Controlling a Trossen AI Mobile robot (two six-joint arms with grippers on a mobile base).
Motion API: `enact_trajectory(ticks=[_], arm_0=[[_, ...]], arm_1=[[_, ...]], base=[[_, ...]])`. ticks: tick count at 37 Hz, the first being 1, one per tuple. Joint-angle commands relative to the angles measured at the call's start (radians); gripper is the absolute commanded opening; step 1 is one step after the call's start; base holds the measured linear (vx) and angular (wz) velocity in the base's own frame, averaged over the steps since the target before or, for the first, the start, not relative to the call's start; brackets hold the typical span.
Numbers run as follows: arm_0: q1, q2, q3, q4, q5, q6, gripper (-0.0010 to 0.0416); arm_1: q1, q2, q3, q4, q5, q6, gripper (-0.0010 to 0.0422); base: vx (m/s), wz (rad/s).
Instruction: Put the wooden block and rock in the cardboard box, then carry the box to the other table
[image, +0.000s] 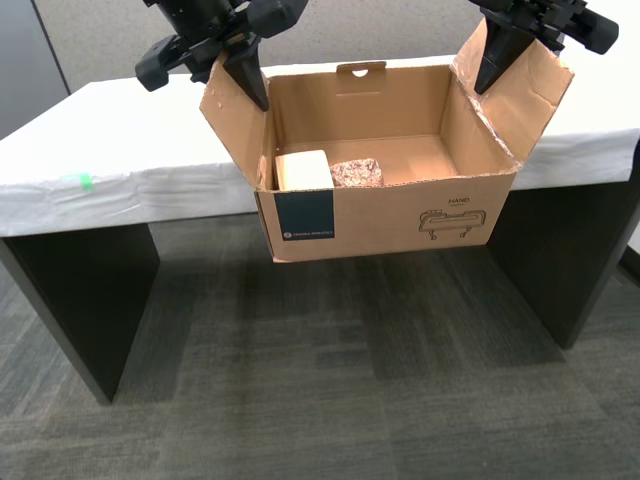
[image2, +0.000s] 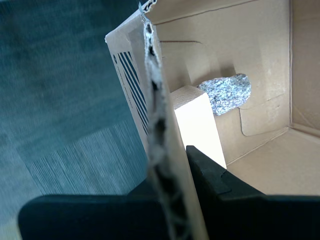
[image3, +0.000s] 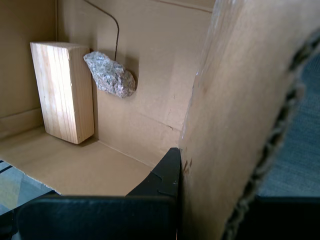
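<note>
The cardboard box (image: 390, 215) hangs in the air in front of the white-draped table (image: 120, 140), open side up. Inside it, the wooden block (image: 303, 170) lies toward the exterior view's left with the rock (image: 357, 173) beside it. My second gripper (image: 250, 85) is shut on the box's side flap at the exterior view's left, and the block (image2: 197, 125) and rock (image2: 227, 92) lie just beyond it. My first gripper (image: 490, 75) is shut on the opposite flap, with the rock (image3: 110, 74) nearer to it than the block (image3: 62, 90).
The table has a green tape mark (image: 85, 181) on its front edge and dark panel legs (image: 80, 300) (image: 570, 260) at both ends. Grey carpet (image: 300, 380) lies below the box. A grey partition wall stands behind the table.
</note>
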Motion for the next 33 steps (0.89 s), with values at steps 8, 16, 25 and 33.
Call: enact_trajectory(ticks=[8, 16, 25, 33], arm_0=[[0.002, -0.001, 0.001, 0.010, -0.011, -0.016, -0.0001], [0.003, -0.001, 0.001, 0.010, -0.011, -0.019, -0.0001], [0.003, -0.001, 0.001, 0.016, -0.011, -0.018, -0.0001], [0.004, -0.001, 0.001, 0.017, -0.011, -0.018, -0.0001]], arm_1=[[-0.001, -0.002, 0.002, 0.013, 0.011, 0.050, -0.0001], [0.000, -0.003, 0.002, 0.014, 0.011, 0.067, -0.0001], [0.002, -0.002, 0.002, 0.013, 0.034, 0.073, -0.0001], [0.001, -0.002, 0.002, 0.010, 0.038, 0.048, -0.0001]], base=[[0.182, 0.098], [0.178, 0.131], [0.169, 0.072], [0.166, 0.053]])
